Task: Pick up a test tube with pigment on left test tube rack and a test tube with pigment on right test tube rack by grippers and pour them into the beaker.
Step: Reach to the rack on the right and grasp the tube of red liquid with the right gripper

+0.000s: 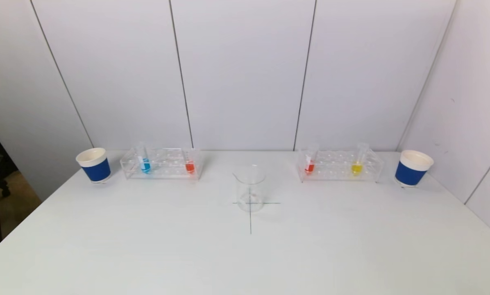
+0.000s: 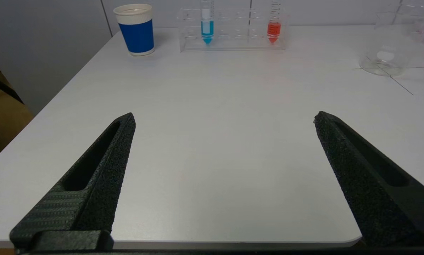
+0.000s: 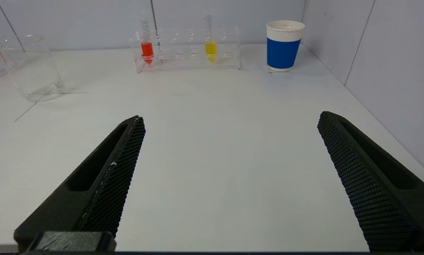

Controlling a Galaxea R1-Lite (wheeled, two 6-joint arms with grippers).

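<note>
both grippers wide open over the near table edge, holding nothing

the left gripper (image 2: 224, 118), with rough black tapered fingers, faces the clear left rack (image 2: 233, 44) well ahead, its blue tube (image 2: 207, 30) and red tube (image 2: 274, 30) upright, conical tips down. the right gripper (image 3: 231, 118), mesh-textured, faces the right rack (image 3: 187, 58) with red (image 3: 146, 51) and yellow (image 3: 210, 49) tubes; the glass beaker (image 1: 250, 188) stands between the racks.

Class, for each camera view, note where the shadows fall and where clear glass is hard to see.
Head view: the clear glass beaker nearly blends into the white table, casting a faint shadow. Left wrist view: the blue paper cup throws a soft shadow towards the rack. Right wrist view: the clear plastic rack fades against the wall.
</note>
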